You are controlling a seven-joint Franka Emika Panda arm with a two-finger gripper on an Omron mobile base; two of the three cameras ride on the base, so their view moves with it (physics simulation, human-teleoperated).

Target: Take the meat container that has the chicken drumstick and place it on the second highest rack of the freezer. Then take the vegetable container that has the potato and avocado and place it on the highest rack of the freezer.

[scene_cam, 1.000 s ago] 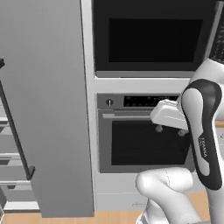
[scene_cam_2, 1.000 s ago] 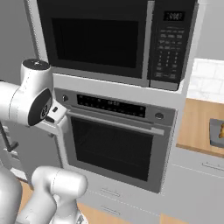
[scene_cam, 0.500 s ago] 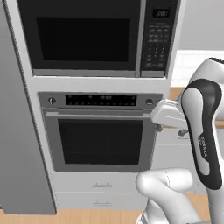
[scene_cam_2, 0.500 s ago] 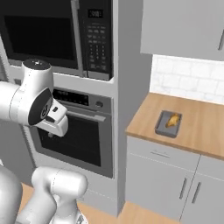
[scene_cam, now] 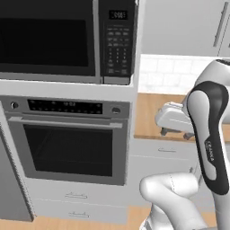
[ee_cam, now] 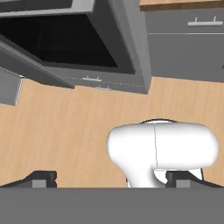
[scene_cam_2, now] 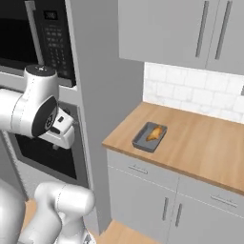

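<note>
The robot's hand [ee_cam: 109,178] is wide open and empty, pointing down at the wooden floor [ee_cam: 57,131]. The chicken drumstick [scene_cam_2: 154,133] lies in a dark tray [scene_cam_2: 141,141] on the wooden tabletop [scene_cam_2: 200,147], well apart from the hand, right of the oven [scene_cam: 67,143].

Microwave [scene_cam: 49,42] cut by top + left edges of left base view; in right base view its left part is out of frame. Oven [scene_cam: 65,143] left end clipped at 9 o'clock, in right base view mostly behind the arm. Meat container [scene_cam_2: 150,137] w/ chicken drumstick [scene_cam_2: 155,133] small in right base view, detail too fine to tell. Counter [scene_cam_2: 200,143] runs off at 3 o'clock; in left base view largely behind the arm. Upper cabinets [scene_cam_2: 181,31] cut at 12. Fingertips [ee_cam: 43,178] barely poke up in hand view, rest hidden.
</note>
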